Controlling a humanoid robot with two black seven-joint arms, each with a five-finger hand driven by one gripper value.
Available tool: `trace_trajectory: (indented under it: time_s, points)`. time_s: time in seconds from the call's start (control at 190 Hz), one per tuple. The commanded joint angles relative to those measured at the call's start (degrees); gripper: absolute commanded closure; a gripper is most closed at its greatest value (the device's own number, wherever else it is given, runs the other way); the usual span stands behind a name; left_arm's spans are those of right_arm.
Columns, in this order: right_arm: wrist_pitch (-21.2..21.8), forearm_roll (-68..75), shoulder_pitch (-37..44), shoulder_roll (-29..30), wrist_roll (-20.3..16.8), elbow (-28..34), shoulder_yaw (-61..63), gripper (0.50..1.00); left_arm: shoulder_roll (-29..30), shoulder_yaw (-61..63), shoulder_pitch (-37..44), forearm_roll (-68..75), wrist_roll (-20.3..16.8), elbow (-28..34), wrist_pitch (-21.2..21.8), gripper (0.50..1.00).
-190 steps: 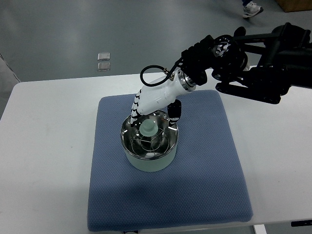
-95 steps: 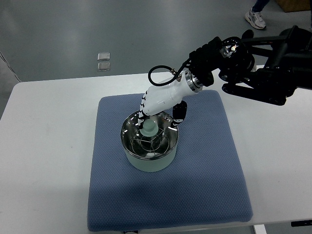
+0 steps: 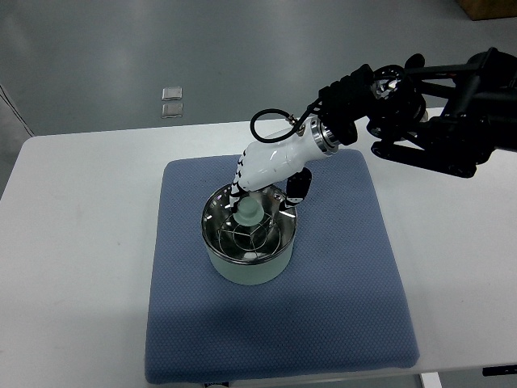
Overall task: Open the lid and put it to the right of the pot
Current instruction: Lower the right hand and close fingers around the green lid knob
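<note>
Top view, right hand point(image 3: 257, 187) over lidded pot point(image 3: 247, 242), blue mat point(image 3: 339, 275)

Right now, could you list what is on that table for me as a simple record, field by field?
surface: white table
mat: blue cloth mat, lying flat on the table
pot: pale green pot, standing on the mat, left of its middle
lid: glass lid with a pale green knob, on the pot
right hand: white hand, reaching down to the knob from the picture's right; grip on it unclear
left arm: not in view
space right of pot: bare mat
</note>
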Motion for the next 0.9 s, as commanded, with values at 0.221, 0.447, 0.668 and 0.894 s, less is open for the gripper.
trace_trajectory:
  time_s: [0.221,0.447,0.668,0.894]
  points:
    - [-0.2,0.6,-0.3,-0.1,0.0,0.1,0.7,0.736,0.0,0.0,0.0,0.0,0.0,0.0,0.0,0.5]
    - [-0.1,0.5,-0.4,-0.5,0.0,0.6,0.6,0.736,0.0,0.0,0.0,0.0,0.0,0.0,0.0,0.5]
    - [-0.2,0.5,-0.7,-0.4,0.0,0.6,0.7,0.736,0.0,0.0,0.0,0.0,0.0,0.0,0.0,0.5]
    - [-1.2,0.5,-1.8,-0.3,0.0,0.6,0.7,0.777,0.0,0.0,0.0,0.0,0.0,0.0,0.0,0.5]
